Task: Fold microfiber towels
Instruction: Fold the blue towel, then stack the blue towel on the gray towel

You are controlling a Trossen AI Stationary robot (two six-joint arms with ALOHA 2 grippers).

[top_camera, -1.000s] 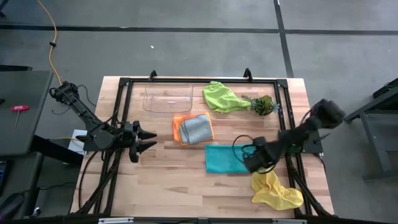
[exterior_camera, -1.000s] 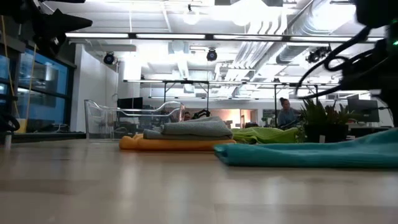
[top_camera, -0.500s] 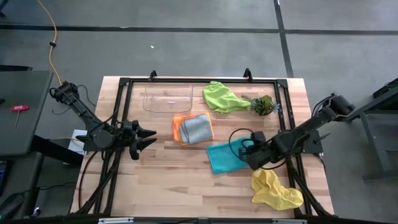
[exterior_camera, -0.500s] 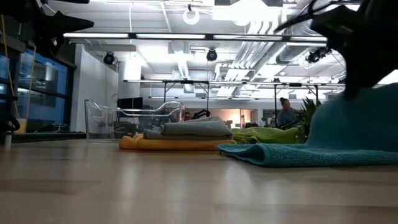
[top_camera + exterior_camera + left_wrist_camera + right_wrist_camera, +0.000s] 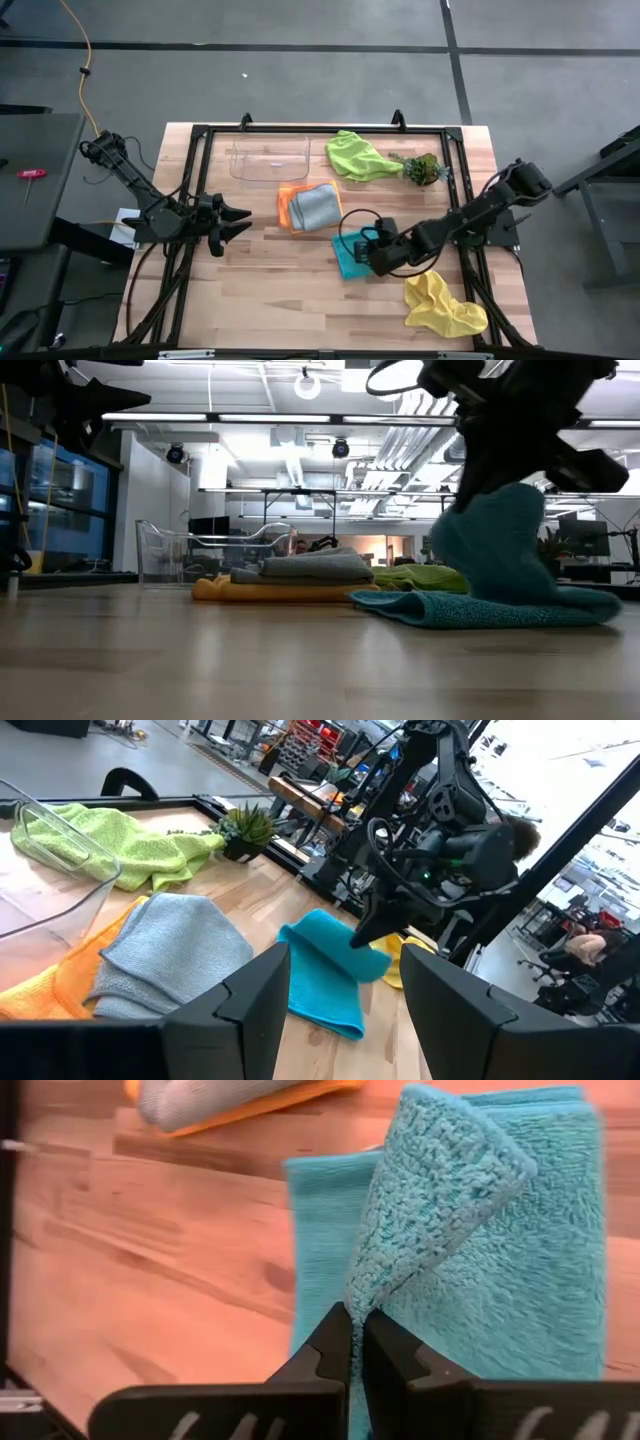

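Even overhead lighting, soft shadows; low view backlit, wrist views partly soft.

High view: flat, bright, sharp across the table [image 5: 300, 300], with only faint shadows under the arms. Low view: ceiling lights [image 5: 310, 385] blow out to white glare; the right gripper [image 5: 500, 450] reads as a dark silhouette against them, and the near tabletop is blurred. Left wrist view: own fingers [image 5: 255, 1005] out of focus, windows overexposed. Right wrist view: teal towel [image 5: 470, 1210] pile crisp, far edge of wood soft.

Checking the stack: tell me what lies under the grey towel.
The folded grey towel lies on the folded orange towel, whose edges stick out beside it. The rest of the orange towel is covered.
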